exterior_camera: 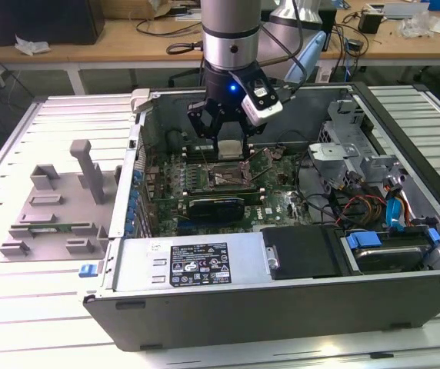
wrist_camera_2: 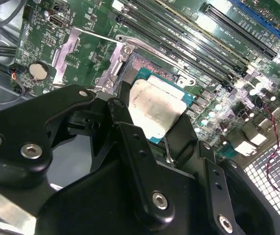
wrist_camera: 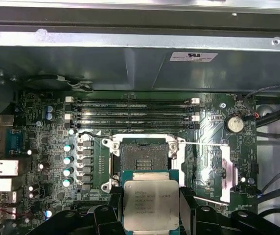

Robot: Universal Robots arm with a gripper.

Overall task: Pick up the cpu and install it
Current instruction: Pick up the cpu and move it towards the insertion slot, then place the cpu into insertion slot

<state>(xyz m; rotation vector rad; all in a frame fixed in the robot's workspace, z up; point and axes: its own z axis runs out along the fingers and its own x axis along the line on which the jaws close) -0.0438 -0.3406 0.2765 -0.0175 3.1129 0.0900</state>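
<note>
Cpu [wrist_camera: 151, 205] is off the counter [exterior_camera: 20, 323] and clamped in the gripper [exterior_camera: 229, 150], inside the open computer case [exterior_camera: 243, 307].

- Grip: the black fingers [wrist_camera: 188, 208] press on two opposite edges of the chip. The silvery top faces up, toward the wrist.
- Attitude: in the first wrist view the chip looks level, with its edges running parallel to the socket frame. No twist is visible.
- Socket [wrist_camera: 142, 156]: open and bare. The retention plate [wrist_camera: 221, 169] is swung aside toward the coin cell, so nothing covers the contact field.
- Key relation: the chip is not centred over the socket. The socket lies between the chip and the memory slots [wrist_camera: 132, 115], and only the chip's slot-side edge overlaps the socket frame. The offset therefore runs straight away from the memory slots, with little or none sideways.
- Height: in the second wrist view the chip appears to hang well above the frame. It does not touch.
- In the exterior view the arm stands upright over the board's middle. The grey fixture tray [exterior_camera: 51, 215] sits on the counter beyond the case's wall, on the exterior view's left.
</note>
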